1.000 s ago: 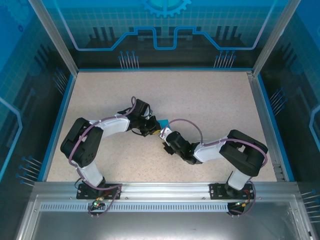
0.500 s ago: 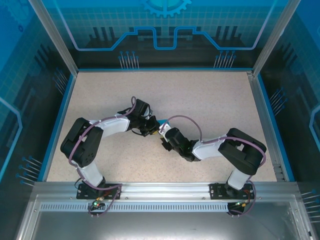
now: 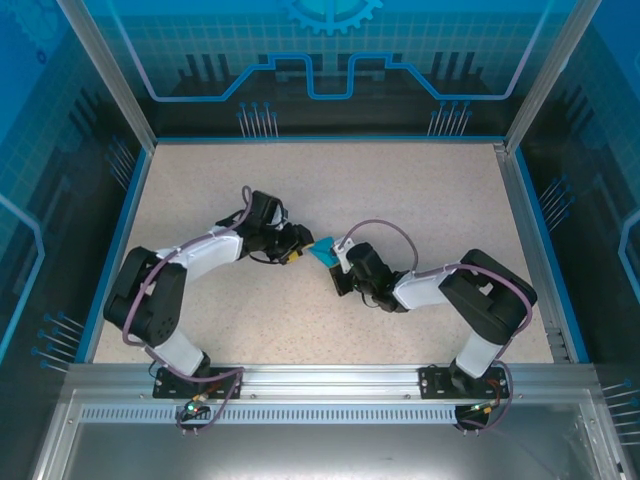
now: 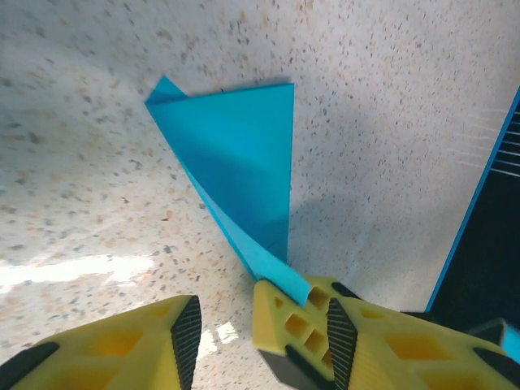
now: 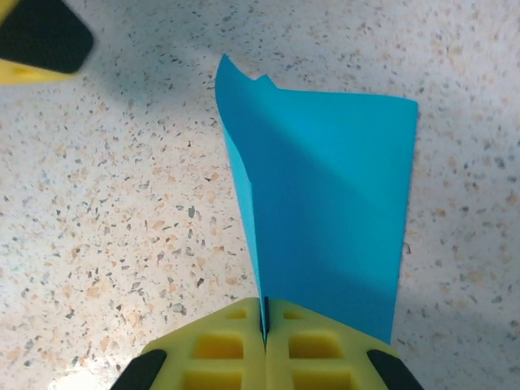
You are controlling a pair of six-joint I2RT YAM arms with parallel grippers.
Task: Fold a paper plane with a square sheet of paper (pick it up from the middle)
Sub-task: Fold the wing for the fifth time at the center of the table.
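One creased cyan paper plane (image 5: pixel 325 211) clamped in right claw (image 5: pixel 264 325); left claw (image 4: pixel 226 313) apart

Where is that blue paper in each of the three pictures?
Top external: blue paper mid-table, between the two arms.
Left wrist: paper upper centre, its tail reaching the left arm's finger.
Right wrist: paper centre, pinched by the right arm's fingers at the bottom.
Shared landmark: the speckled tabletop under it.
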